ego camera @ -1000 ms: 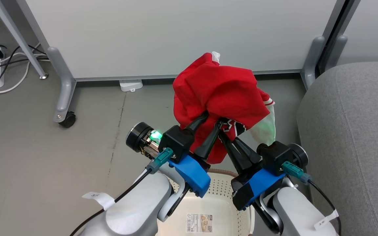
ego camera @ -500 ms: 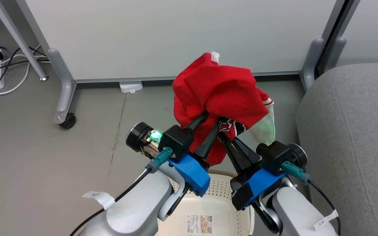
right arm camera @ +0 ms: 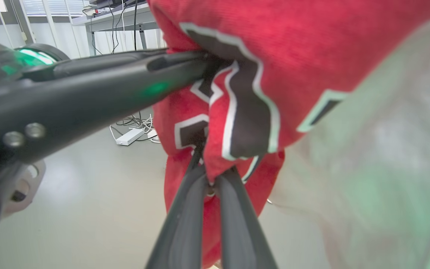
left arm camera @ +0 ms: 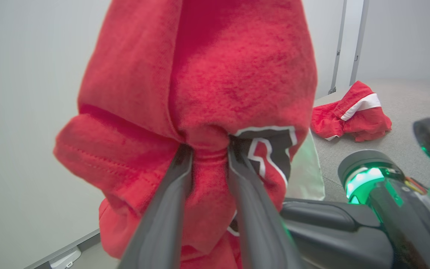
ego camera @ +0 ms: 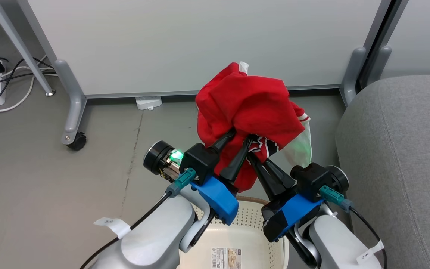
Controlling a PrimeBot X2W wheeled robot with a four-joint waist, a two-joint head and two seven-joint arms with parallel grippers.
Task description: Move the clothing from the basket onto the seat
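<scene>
Grey floor; left gripper, right gripper angled upward, pinching clothing.

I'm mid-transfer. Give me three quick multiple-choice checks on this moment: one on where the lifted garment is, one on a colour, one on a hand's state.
1. Where is the red garment relative to the basket?
A. inside it
B. held up above it
C. beneath it

2. What colour are the numerals on it?
A. yellow
B. blue
C. black edged in white

3. What is the right hand doing?
A. open and empty
B. shut on the garment
C. shut on the basket rim

Answers:
1 B: the head view shows it raised clear, with the basket lower down by the arms.
2 C: the right wrist view shows black shapes with white outlines.
3 B: the right hand pinches a fold of the fabric.
</scene>
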